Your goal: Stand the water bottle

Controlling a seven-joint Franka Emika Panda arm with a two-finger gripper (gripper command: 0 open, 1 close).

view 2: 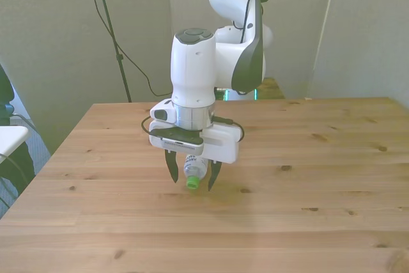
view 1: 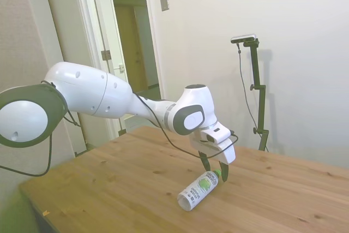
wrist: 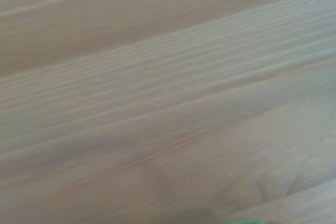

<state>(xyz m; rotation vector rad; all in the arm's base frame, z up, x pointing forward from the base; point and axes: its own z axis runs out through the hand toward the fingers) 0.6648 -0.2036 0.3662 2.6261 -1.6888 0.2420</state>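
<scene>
Front view: bottle (view 2: 192, 169) lying flat on desk (view 2: 307, 177), not yet stood. Gripper (view 2: 193, 180) hovering at the cap end, jaws wide, gripping nothing.

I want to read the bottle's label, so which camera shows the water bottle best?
The side view: the water bottle lies there full length, label showing. In the front view the open tool and its mount hide everything but the neck and green cap. The wrist view shows blurred wood and a green sliver.

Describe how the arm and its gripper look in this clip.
The arm has glossy white rounded shells with dark grey joint covers. A thin black cable loops along it. The gripper has a flat white body and two dark tapered fingers.
</scene>
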